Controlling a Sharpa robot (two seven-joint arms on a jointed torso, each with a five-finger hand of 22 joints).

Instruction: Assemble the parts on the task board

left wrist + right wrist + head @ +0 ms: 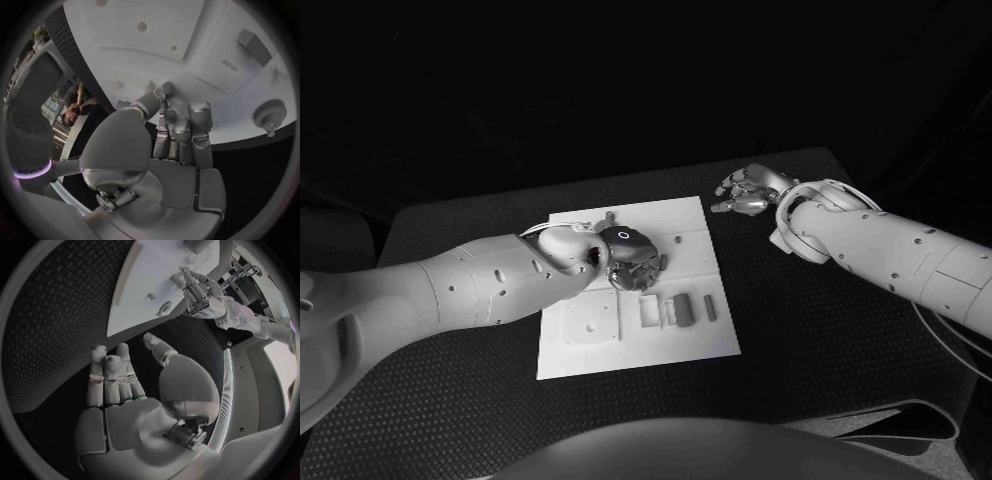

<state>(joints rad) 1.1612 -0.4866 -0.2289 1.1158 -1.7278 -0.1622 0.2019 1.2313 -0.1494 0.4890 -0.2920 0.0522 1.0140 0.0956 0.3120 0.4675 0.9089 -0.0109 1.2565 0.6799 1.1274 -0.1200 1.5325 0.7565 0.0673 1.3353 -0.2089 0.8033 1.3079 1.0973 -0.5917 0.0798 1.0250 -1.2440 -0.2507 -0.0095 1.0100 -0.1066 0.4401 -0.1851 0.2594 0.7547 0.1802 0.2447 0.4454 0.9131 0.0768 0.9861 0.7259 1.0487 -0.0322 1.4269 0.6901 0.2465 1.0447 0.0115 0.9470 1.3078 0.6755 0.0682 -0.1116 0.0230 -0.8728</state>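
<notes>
left hand over task board | right hand above table, holding nothing

The task board lies mid-table. The left hand hangs over its middle; the right hand sits off its far right corner, seemingly above the table.

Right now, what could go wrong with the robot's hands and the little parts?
The left hand hangs low over the board, close to the grey parts. It might bump them out of place. Its arm also hides part of the board from the head camera, so a grab could miss. The right hand waits off the board.
</notes>
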